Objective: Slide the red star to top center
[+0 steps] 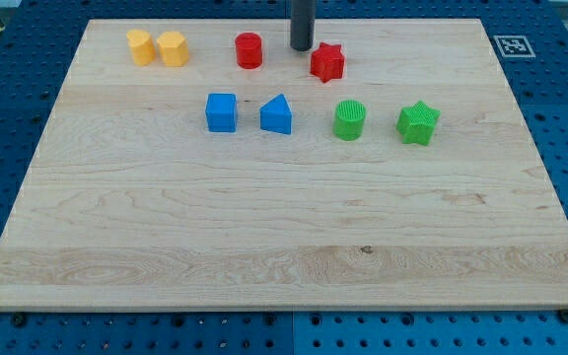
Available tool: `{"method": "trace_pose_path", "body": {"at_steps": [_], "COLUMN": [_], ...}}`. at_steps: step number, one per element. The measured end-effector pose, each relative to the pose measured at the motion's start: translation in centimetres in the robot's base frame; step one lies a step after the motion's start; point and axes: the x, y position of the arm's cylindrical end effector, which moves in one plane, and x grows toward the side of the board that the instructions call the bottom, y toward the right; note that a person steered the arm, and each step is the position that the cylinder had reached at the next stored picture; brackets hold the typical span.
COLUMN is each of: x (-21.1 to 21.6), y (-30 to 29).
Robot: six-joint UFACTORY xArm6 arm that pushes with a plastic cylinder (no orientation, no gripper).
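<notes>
The red star (327, 62) lies near the view's top, a little right of centre. My tip (302, 48) stands just left of and slightly above the star, close to it; I cannot tell if they touch. A red cylinder (249, 50) sits to the left of my tip.
Two yellow blocks (141, 46) (173, 48) sit side by side at the top left. A blue cube (221, 112) and a blue triangular block (277, 115) lie below the red ones. A green cylinder (349, 120) and a green star (418, 123) lie to the right. The wooden board (284, 247) rests on a blue pegboard.
</notes>
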Motion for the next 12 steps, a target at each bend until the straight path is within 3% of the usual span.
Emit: {"method": "trace_pose_path", "body": {"at_steps": [3, 7, 9, 11, 12], "x": [1.8, 1.8, -1.4, 1.3, 2.1], "y": [-0.3, -7.1, 0.4, 11.7, 14.0]}}
